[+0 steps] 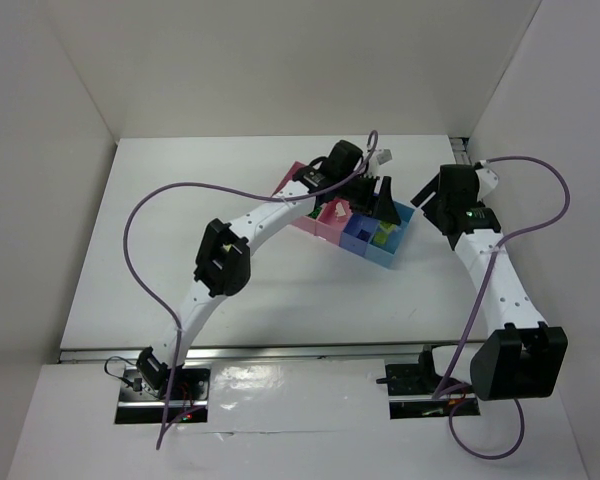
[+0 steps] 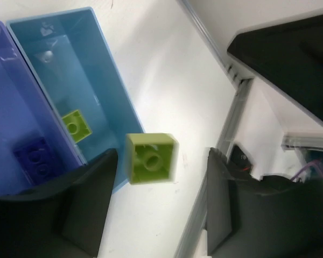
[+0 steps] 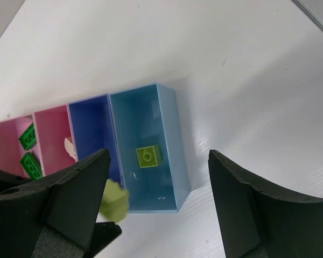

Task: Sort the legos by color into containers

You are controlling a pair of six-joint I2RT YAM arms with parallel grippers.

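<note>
My left gripper (image 2: 159, 209) is open above the near end of the light blue bin (image 2: 99, 102). A blurred yellow-green lego (image 2: 151, 158) hangs underside-up between its fingers, touching neither, over the bin's corner. It also shows in the right wrist view (image 3: 114, 200). Another yellow-green lego (image 3: 148, 157) lies in the light blue bin (image 3: 175, 140). A dark blue lego (image 2: 36, 158) lies in the blue bin (image 3: 89, 126). Dark green legos (image 3: 26, 137) lie in the wide pink bin, a beige one (image 3: 69, 148) in the narrow pink bin. My right gripper (image 3: 161, 199) is open and empty above the table, just right of the bins' right end.
The row of bins (image 1: 392, 255) stands at the middle back of the white table, slanted. White walls close in the left, back and right. A metal rail (image 2: 226, 134) runs along the table's right edge. The purple cables arch over both arms.
</note>
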